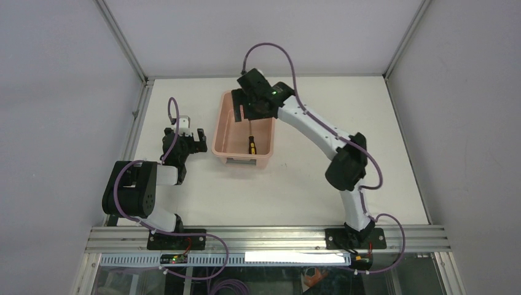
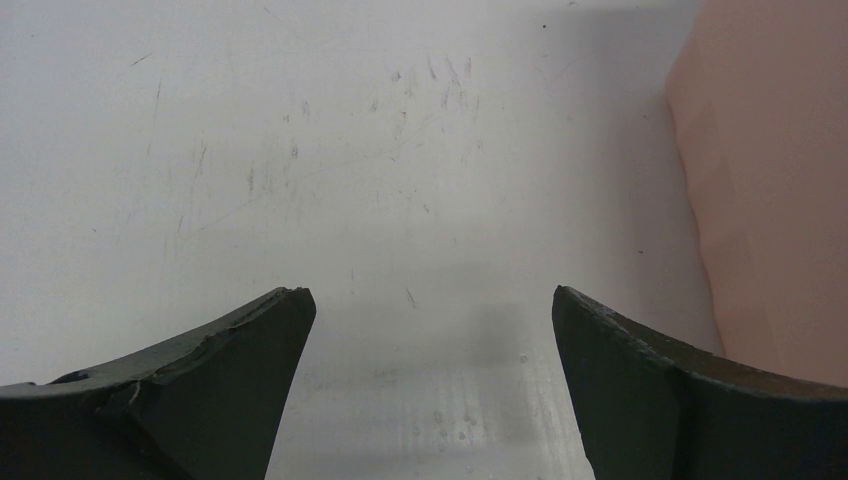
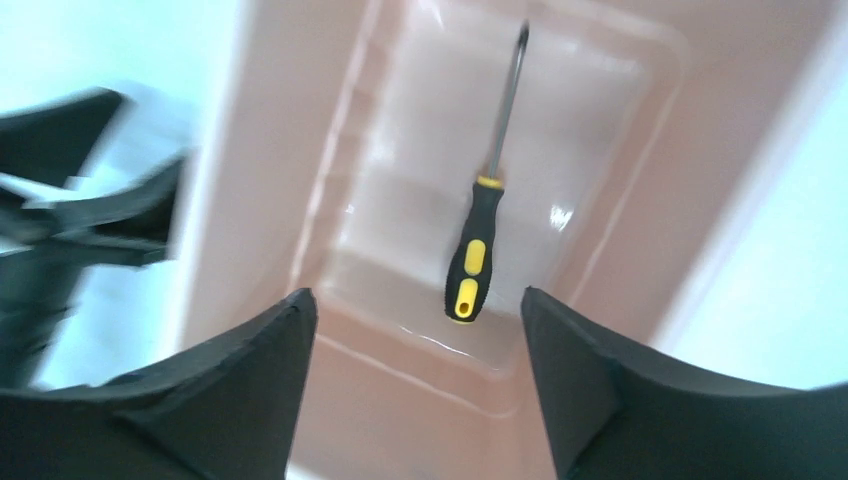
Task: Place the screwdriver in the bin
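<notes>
The right arm reaches across the table [image 1: 307, 178] and hangs over the far end of the bin [image 1: 216, 141]. The right gripper [image 1: 247, 112] points down into the tub. In the right wrist view the right gripper [image 3: 415, 300] has its jaws spread wide with nothing between them, so it grips nothing.

The screwdriver [image 1: 250, 144] lies flat on the floor of the bin, in the near-right part of the tub as the top camera sees it. Its yellow-and-black handle is toward the arm bases and its shaft points toward the far end. From the right wrist, the screwdriver [image 3: 470, 270] rests below the parted fingers, clear of them, with the bin [image 3: 285, 150] walls rising on both sides.

The left gripper [image 1: 195, 137] sits low just left of the bin, apart from it. In the left wrist view the left gripper [image 2: 430, 295] is also spread and empty, above scratched table [image 2: 350, 150] surface, with the pink bin [image 2: 770, 200] wall at the right edge.
</notes>
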